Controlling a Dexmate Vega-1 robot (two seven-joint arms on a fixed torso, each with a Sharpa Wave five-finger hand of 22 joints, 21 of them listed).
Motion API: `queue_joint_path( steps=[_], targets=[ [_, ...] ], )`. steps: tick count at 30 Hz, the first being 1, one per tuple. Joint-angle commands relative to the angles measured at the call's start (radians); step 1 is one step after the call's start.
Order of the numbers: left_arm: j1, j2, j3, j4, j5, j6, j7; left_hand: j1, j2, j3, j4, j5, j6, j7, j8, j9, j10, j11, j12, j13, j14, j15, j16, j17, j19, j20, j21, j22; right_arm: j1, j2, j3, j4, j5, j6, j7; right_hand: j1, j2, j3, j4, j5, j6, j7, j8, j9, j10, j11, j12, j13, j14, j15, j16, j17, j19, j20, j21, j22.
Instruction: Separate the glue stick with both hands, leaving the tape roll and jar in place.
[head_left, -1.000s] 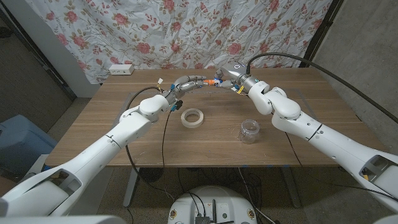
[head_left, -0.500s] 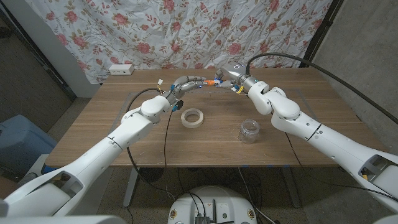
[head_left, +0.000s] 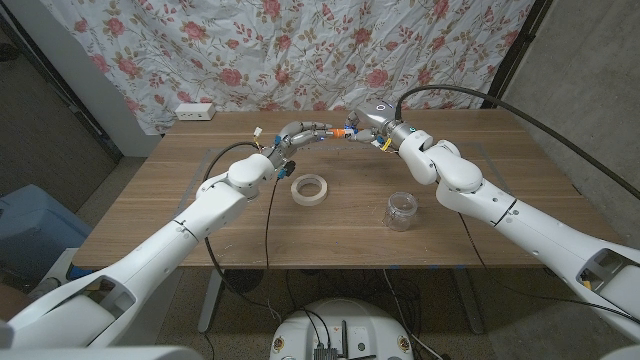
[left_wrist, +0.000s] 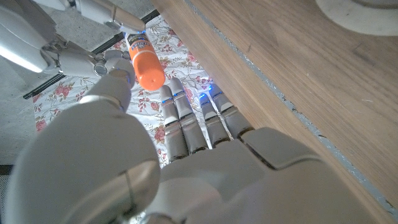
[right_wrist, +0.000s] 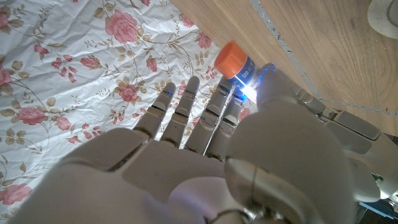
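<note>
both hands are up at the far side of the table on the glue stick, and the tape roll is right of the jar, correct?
Not quite: in the head view the tape roll lies left of the jar. Both the left hand and right hand do meet on the glue stick.

We see a wooden table (head_left: 330, 235) with a pale brown grain and a faint taped outline on its top. A roll of tape (head_left: 309, 187) lies flat on it, a little left of the middle, hole facing up. To its right, well apart, a small clear jar (head_left: 401, 211) stands upright; we think it has no lid, though the view is too small to be sure.
</note>
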Motion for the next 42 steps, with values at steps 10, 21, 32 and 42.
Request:
queue_joint_path(
  steps=[10,21,32,42],
  targets=[
    [-0.018,-0.008,0.010,0.020,-0.002,0.007,-0.010,0.021,0.010,-0.010,0.004,0.007,0.066,0.009,0.008,0.003,0.058,-0.013,-0.005,0.003,0.034,-0.003,0.004,0.002,0.016,-0.002,-0.002,0.003,-0.003,0.002,0.004,-0.003,-0.002,0.002,-0.011,0.010,0.010,-0.002,0.001,0.005,0.025,-0.016,0.000,0.004,0.009,-0.005,-0.001,0.003,-0.001,-0.123,0.002,-0.001,0.001,-0.001,-0.002,0.003],
    [-0.012,-0.008,0.009,0.011,-0.001,0.011,0.000,0.032,0.024,-0.013,0.006,0.008,0.107,0.013,0.004,0.005,0.120,-0.026,0.000,0.005,0.063,0.000,0.006,0.001,0.021,-0.009,-0.002,0.003,-0.003,0.002,0.004,-0.004,-0.004,0.007,-0.017,0.011,0.011,-0.003,0.001,0.005,0.026,-0.016,-0.003,0.004,0.009,-0.005,-0.002,0.004,0.000,-0.123,0.003,-0.001,0.001,0.000,-0.002,0.003],
    [0.000,-0.008,0.004,-0.005,0.002,0.014,0.022,0.045,0.040,-0.012,0.005,0.008,0.145,0.009,0.004,0.006,0.152,-0.034,-0.002,0.006,0.080,-0.010,0.005,0.001,0.031,-0.012,0.000,0.004,-0.011,-0.001,0.007,-0.013,-0.006,0.003,-0.016,0.010,0.012,-0.004,0.002,0.005,0.028,-0.016,-0.005,0.004,0.009,-0.005,-0.002,0.004,0.000,-0.123,0.002,-0.001,0.001,0.000,-0.002,0.003],
    [0.001,-0.006,0.005,-0.012,0.009,0.015,0.028,0.058,0.054,-0.014,0.004,0.006,0.199,0.000,0.007,0.007,0.196,-0.051,-0.003,0.007,0.096,-0.033,0.002,0.001,0.043,-0.021,0.001,0.004,-0.019,-0.002,0.008,-0.021,-0.012,-0.004,-0.014,0.010,0.013,-0.004,0.001,0.005,0.030,-0.016,-0.006,0.004,0.010,-0.005,-0.002,0.004,0.000,-0.123,0.002,-0.002,0.001,-0.001,-0.002,0.003]
  ],
)
